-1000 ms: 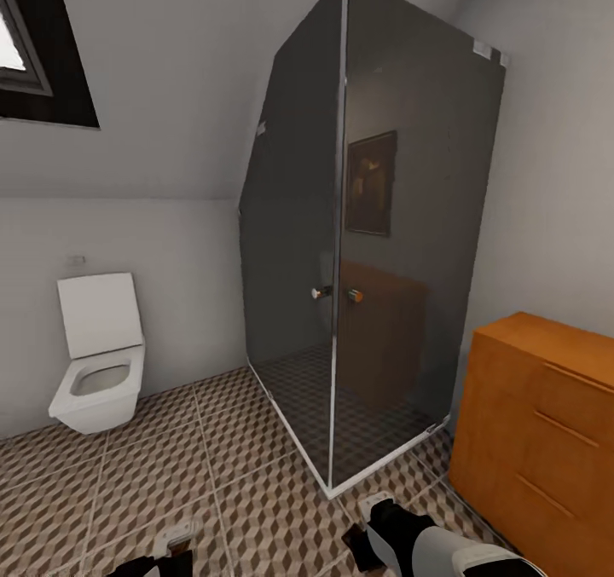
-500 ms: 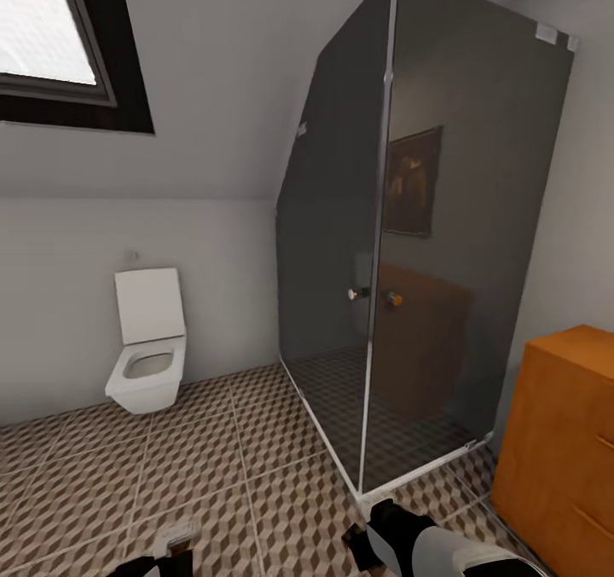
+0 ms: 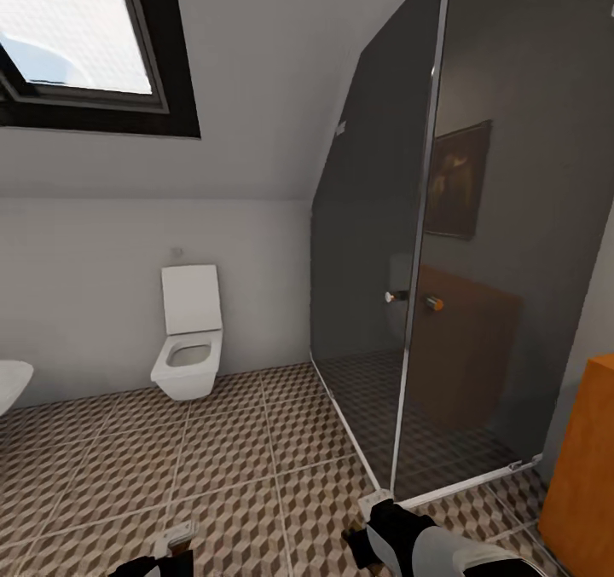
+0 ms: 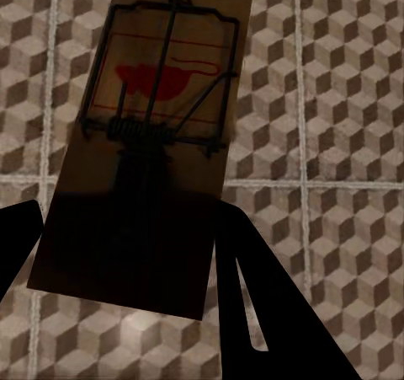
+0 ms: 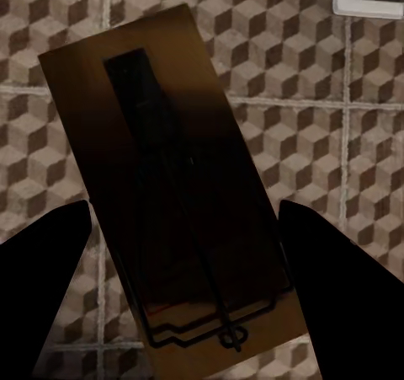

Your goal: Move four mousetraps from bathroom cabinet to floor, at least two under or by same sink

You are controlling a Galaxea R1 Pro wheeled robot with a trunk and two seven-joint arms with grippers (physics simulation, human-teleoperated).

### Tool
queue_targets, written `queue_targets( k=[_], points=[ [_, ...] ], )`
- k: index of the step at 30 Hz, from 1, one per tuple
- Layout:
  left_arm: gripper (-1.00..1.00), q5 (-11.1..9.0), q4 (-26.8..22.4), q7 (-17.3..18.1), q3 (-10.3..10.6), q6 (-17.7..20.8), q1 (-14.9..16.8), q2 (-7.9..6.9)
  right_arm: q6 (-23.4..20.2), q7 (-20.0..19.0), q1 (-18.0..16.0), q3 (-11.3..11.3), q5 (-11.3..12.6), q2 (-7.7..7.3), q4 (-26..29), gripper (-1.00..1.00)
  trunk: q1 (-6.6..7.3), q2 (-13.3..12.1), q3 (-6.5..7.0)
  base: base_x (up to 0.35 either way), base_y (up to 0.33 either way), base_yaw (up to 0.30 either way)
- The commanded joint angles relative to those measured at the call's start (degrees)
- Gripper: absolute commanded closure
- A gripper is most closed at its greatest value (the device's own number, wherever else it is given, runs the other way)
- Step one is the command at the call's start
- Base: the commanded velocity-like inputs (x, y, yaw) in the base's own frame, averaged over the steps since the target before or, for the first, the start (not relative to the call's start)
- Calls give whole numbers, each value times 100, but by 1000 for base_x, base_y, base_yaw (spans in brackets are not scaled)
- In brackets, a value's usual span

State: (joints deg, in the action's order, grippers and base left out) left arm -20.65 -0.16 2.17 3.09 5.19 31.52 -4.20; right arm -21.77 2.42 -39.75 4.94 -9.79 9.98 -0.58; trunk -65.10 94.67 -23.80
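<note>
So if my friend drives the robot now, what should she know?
Left gripper: shut on a flat dark-brown wooden mousetrap.
Right gripper: shut on a second brown mousetrap.
Both hang above the cube-patterned tiled bathroom floor. The orange-brown wooden cabinet stands at the right.
Done: two traps picked up.
Left: set them on the floor by the sink, then fetch the other two.

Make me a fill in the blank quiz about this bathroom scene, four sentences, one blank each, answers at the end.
1. Each wrist camera shows a mousetrap between dark gripper fingers, above the patterned ____.
2. The white toilet stands against the wall with its lid ____.
3. The dark glass shower stands between the toilet and the orange ____.
4. The mousetrap in the left wrist view has a ____ mark printed under its wire.

Missing words: floor; up; cabinet; red
</note>
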Motion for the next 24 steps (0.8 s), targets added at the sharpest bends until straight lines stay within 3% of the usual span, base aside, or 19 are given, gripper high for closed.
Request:
queue_targets(
  k=[1, 24],
  points=[
    [100, -36, -2, 20, 34, 24, 4, -2, -6, 1, -7, 43, -11, 2, -5, 100, 0, 4, -7, 0, 0, 141],
    [100, -36, -2, 20, 35, 26, 4, -8, 105, -35, -7, 43, -22, 2, -10, 100, 0, 4, -9, 0, 0, 17]
  ],
)
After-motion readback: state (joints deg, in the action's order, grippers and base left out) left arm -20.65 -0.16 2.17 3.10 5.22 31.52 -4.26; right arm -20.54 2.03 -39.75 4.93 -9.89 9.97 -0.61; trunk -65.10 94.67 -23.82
